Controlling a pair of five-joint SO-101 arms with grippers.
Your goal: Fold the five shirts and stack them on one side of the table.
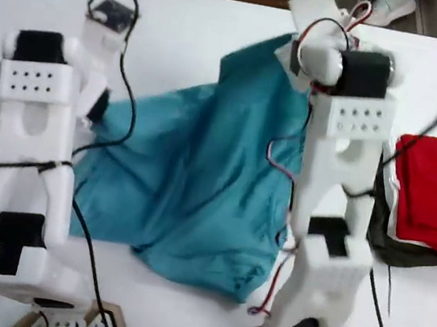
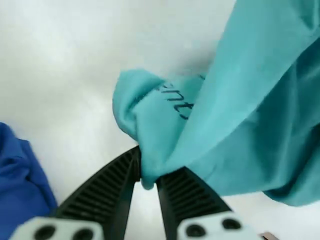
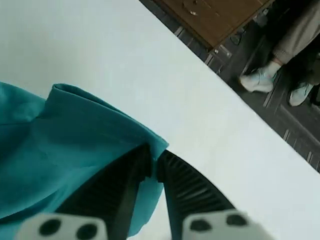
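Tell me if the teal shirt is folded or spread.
Spread, unfolded: the teal shirt is stretched rumpled between the left pincer and right pincer, each pinching an edge.

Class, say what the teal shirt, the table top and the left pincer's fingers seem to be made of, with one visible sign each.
Teal shirt: thin cloth with a matte look; it drapes and creases softly. Table top: smooth, hard white surface, perhaps laminate; it has a faint sheen. Left pincer's fingers: black plastic, probably printed; the inner faces are ribbed.
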